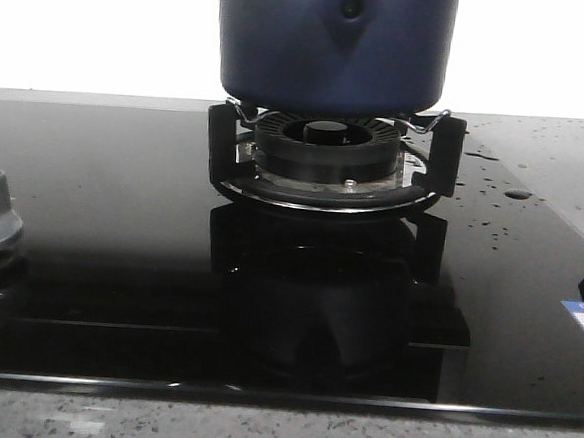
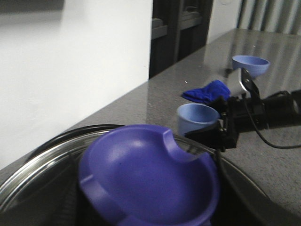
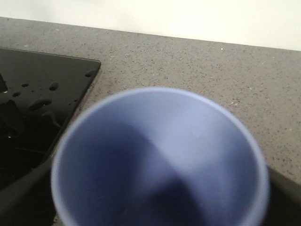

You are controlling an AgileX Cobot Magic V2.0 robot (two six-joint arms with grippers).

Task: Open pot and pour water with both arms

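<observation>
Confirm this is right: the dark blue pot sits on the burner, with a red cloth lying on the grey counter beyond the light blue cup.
One detail is off: the cloth is blue, not red, as the left wrist view shows. The pot does sit on the burner, and the cloth lies on the counter beyond the cup.

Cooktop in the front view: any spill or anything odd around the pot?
Yes. Water droplets are scattered on the black glass cooktop and the counter to the right of the burner. The pot sits squarely on the burner supports.

Plain white wall [image 2: 70,70] behind the speckled grey stone tabletop [image 3: 197,66], dark shelving [image 2: 181,33] in the left wrist view.
</observation>
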